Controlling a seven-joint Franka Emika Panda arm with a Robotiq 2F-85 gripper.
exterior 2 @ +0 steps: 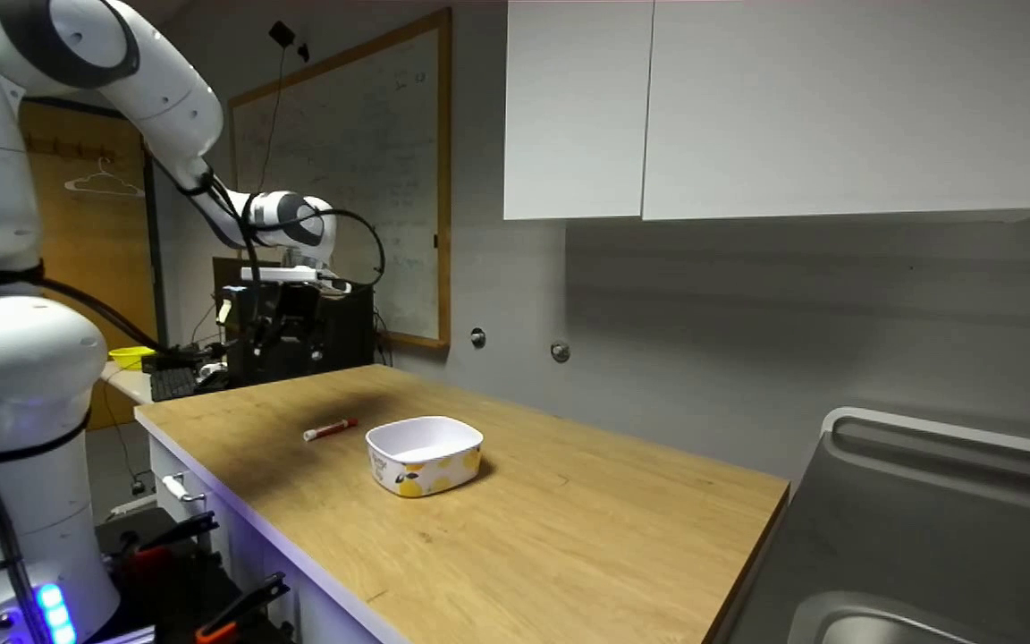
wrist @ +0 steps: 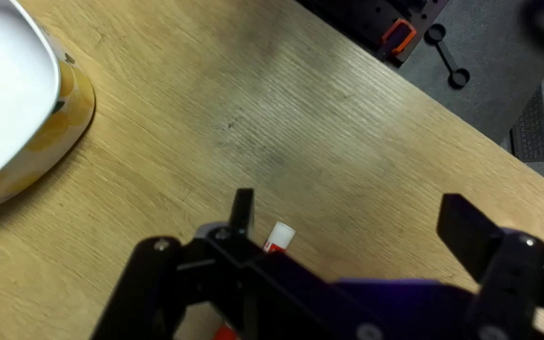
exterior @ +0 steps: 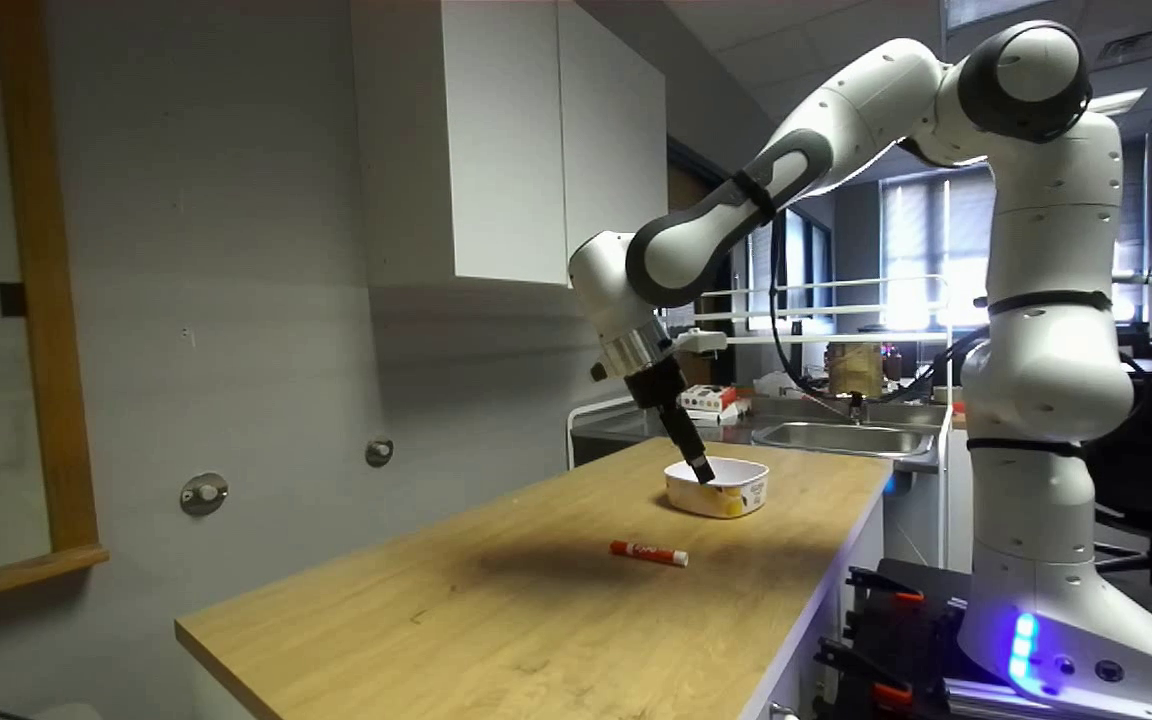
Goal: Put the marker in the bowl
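Marker [exterior: 649,553] below spread claw [wrist: 347,210]

Marker [exterior 2: 330,430] near bowl [exterior 2: 426,472], both on counter [exterior 2: 551,528]

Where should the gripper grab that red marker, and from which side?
Likely mid-barrel on the marker, from straight above, with the open gripper turned to close across its width: it's thin, lying flat on the countertop, apart from the bowl.

Dim; windows [exterior: 908,245] glaring; tabletop [exterior: 536,590] softly shadowed; wrist view: bowl [wrist: 3,89] washed-out inside.
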